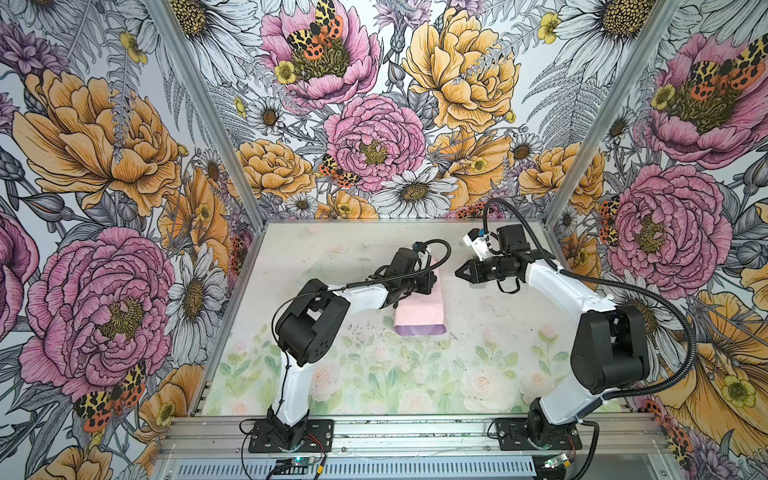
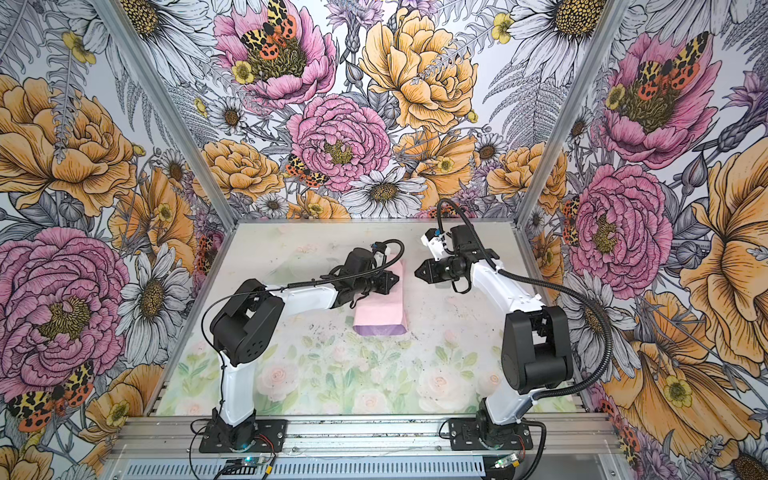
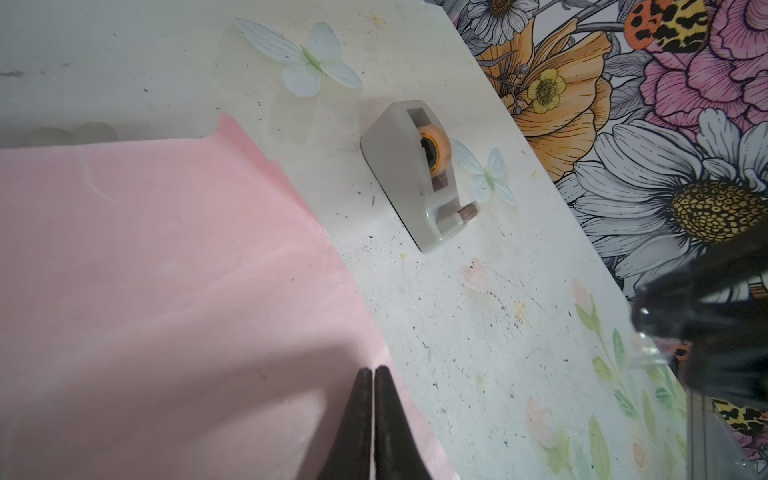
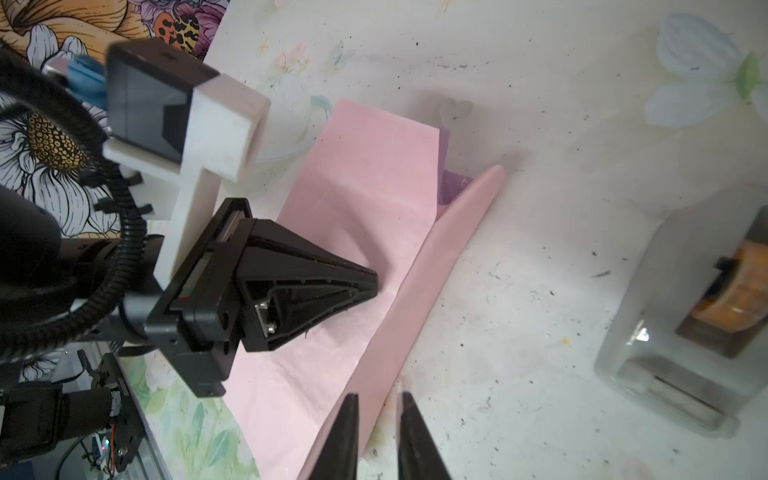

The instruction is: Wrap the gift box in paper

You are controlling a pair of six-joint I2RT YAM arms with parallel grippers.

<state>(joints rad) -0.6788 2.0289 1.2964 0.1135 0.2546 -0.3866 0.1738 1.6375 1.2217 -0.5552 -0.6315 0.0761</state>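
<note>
The paper (image 1: 419, 311) lies folded into a long parcel in the middle of the table, pale pink on top (image 2: 380, 309) with a lilac strip at its near end. The gift box is hidden under it. My left gripper (image 1: 428, 283) is shut, and its tip rests on top of the pink paper (image 4: 365, 195). In the left wrist view its fingertips (image 3: 365, 376) touch each other over the paper's edge (image 3: 166, 249). My right gripper (image 1: 459, 274) hovers just right of the parcel. Its jaws (image 4: 376, 399) stand a little apart over a raised pink flap, gripping nothing that I can see.
A small grey tape dispenser (image 3: 415, 178) with an orange roll stands on the table to the right of the parcel, close beside my right gripper (image 4: 685, 332). Floral walls (image 1: 124, 208) close in the table on three sides. Bare table (image 1: 374, 374) lies in front of the parcel.
</note>
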